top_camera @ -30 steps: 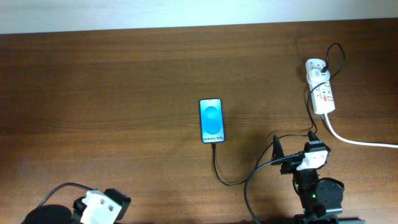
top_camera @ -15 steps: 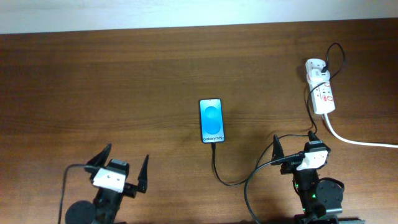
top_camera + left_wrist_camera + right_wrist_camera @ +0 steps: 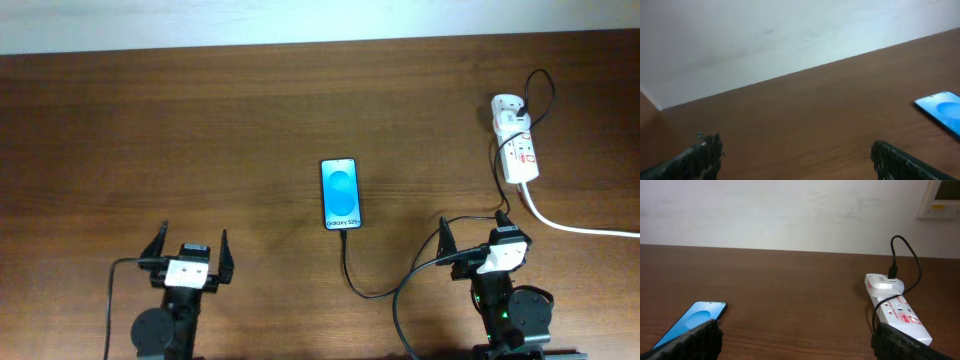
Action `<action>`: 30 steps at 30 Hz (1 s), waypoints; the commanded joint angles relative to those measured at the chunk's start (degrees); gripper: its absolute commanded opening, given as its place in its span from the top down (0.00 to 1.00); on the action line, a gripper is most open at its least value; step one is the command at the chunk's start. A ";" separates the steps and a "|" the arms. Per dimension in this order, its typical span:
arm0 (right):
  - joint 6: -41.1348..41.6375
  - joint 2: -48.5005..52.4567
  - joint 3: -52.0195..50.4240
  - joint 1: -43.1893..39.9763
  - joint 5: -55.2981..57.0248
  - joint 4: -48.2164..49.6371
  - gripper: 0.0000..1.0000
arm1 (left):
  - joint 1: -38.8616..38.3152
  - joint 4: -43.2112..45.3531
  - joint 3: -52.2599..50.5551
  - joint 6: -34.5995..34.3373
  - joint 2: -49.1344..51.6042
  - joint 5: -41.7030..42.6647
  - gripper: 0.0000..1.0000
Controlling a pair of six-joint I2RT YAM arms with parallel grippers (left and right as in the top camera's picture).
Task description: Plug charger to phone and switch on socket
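The left arm [image 3: 186,275] has squared up, both jaws wide open and empty; ahead between the arms the phone [image 3: 340,194] holds the charger [image 3: 346,260], likely leaving the socket [image 3: 516,152] switch.

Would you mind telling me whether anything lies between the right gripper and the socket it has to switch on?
Only the charger: its thin black cable runs along the table from beside the socket down toward the open right gripper. Otherwise the way is bare wood, and the white cord leaves off to the side.
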 commanded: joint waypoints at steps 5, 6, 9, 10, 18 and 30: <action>-0.15 -0.33 -0.31 -0.17 0.04 -0.26 0.02 | -0.26 0.13 -0.68 -11.72 -0.42 -10.64 0.01; -0.15 -0.33 -0.31 -0.17 0.07 -0.28 0.02 | -0.26 0.04 -0.68 -11.65 -0.42 -10.60 0.01; -0.15 -0.33 -0.31 -0.17 0.07 -0.28 0.01 | -0.26 0.11 -0.66 -11.06 -0.42 -9.05 0.01; -0.15 -0.33 -0.31 -0.17 0.07 -0.28 0.01 | -0.26 0.09 -0.66 -11.06 -0.42 -8.98 0.00; -0.15 -0.33 -0.31 -0.17 0.04 -0.28 0.01 | 0.33 0.07 -0.63 -11.06 -0.35 -8.83 0.01; -0.15 -0.33 -0.31 -0.17 0.07 -0.28 0.01 | 0.33 0.07 -0.63 -11.06 -0.33 -8.83 0.01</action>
